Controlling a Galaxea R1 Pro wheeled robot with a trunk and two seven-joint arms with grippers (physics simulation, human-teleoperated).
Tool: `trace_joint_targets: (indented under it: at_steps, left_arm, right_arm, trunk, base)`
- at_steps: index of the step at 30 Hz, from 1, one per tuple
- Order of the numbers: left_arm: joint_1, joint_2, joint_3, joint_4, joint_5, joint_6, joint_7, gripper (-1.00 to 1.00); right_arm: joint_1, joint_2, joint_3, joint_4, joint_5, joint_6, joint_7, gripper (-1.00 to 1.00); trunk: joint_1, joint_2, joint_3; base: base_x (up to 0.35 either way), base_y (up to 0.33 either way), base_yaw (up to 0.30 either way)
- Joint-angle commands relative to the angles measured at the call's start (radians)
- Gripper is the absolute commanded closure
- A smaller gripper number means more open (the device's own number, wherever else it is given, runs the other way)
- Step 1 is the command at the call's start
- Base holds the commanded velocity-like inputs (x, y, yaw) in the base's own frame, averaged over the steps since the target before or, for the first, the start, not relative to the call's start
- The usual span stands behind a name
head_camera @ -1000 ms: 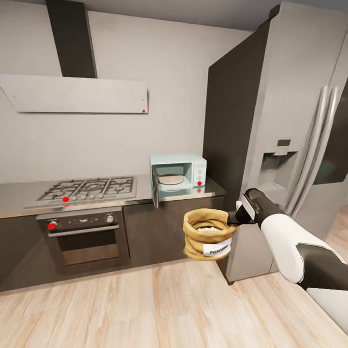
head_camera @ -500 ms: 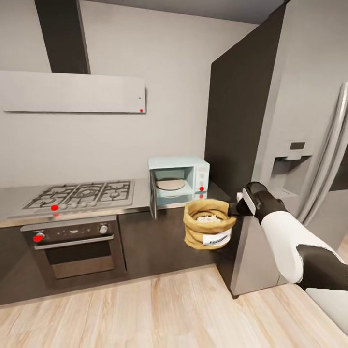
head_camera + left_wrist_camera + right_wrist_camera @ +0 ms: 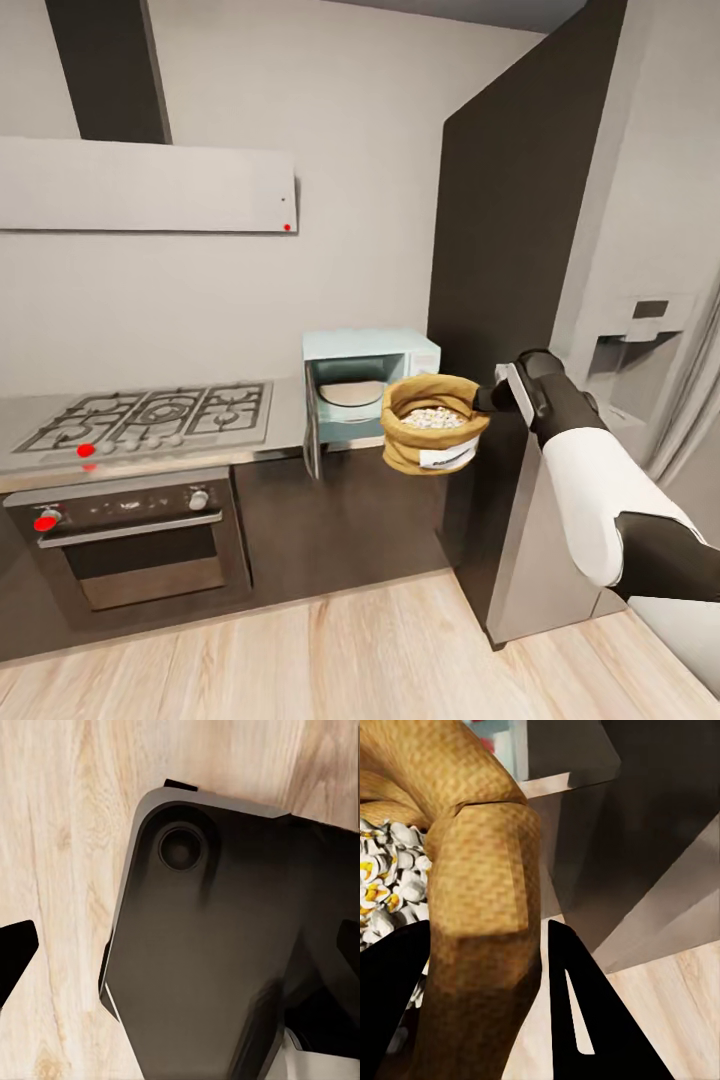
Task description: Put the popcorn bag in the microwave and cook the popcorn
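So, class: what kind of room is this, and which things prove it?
A home kitchen: a steel gas hob above a built-in oven, a pale blue microwave on the grey countertop, and a tall grey fridge.

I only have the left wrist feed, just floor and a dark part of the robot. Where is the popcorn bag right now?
Observer: The popcorn bag hangs in the air in front of the microwave, carried by the right end effector.
Operator: How is it gripped?
Observer: In the right wrist view one finger is inside the rolled rim and one outside, pinching the bag's wall.
Operator: Is the microwave ready to take it?
Observer: Its door stands swung open, and a round plate lies inside.
Operator: Anything in the bag?
Observer: Pale popcorn fills it, some pieces showing yellow.
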Motion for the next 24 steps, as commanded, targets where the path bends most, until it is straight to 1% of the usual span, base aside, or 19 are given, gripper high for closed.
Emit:
trace_joint_targets:
  at_steps: [1,5,9,13,19,24]
  left_arm:
    - [0.0,0.0,0.007,-0.001,0.001,-0.001,0.0,-1.0]
    - [0.0,0.0,0.007,-0.001,0.001,-0.001,0.0,-1.0]
    - [0.0,0.0,0.007,-0.001,0.0,-0.001,0.0,-1.0]
    - [0.0,0.0,0.007,-0.001,0.001,-0.001,0.0,-1.0]
    - [0.0,0.0,0.007,-0.001,0.0,-0.001,0.0,-1.0]
    - [0.0,0.0,0.007,-0.002,-0.002,-0.001,0.0,-1.0]
  right_arm:
    - [-0.001,0.002,-0.003,-0.001,0.001,0.004,0.009,1.0]
    - [-0.001,0.005,-0.005,-0.002,-0.004,0.004,0.015,1.0]
    - [-0.001,0.033,-0.005,-0.004,-0.003,0.004,0.014,1.0]
    - [-0.001,0.033,-0.007,-0.004,-0.002,0.004,0.014,1.0]
    - [-0.001,0.035,-0.008,-0.004,-0.002,0.004,0.014,1.0]
    - [-0.001,0.033,-0.005,-0.004,-0.001,0.004,0.011,1.0]
  trunk:
    - [0.001,-0.001,-0.001]
    - [0.001,-0.001,-0.001]
    - [0.001,-0.001,-0.001]
    - [0.001,-0.001,-0.001]
    - [0.001,-0.001,-0.001]
    - [0.001,-0.001,-0.001]
  base:
    - [0.299,0.0,0.0]
    - [0.294,0.0,0.0]
    - [0.105,0.0,0.0]
    - [0.003,0.0,0.053]
    - [0.0,0.0,0.25]
    - [0.02,0.0,0.05]
